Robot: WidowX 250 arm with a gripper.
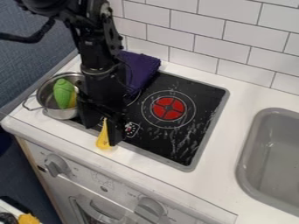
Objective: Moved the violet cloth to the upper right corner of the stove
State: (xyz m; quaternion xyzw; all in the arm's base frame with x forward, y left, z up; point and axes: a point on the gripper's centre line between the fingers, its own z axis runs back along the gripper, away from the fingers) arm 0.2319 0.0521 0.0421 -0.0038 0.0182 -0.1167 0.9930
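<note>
Taking the stove (204, 124) as our clock, we see the violet cloth (140, 72) bunched at its far edge, near 11 o'clock, partly behind the arm (99, 57). The pincer (101, 134) hangs near 8 o'clock, pointing down; we see its fingers closed. A yellow thing (104, 141) shows between them, reaching onto the white tabletop (140, 164); we cannot tell whether they touch it. Near 10 o'clock is the metal pot (58, 113), with a green thing (64, 93) and some yellow inside. We find the red disc (159, 108) near 2 o'clock, the grey sink (274, 153) near 4.
</note>
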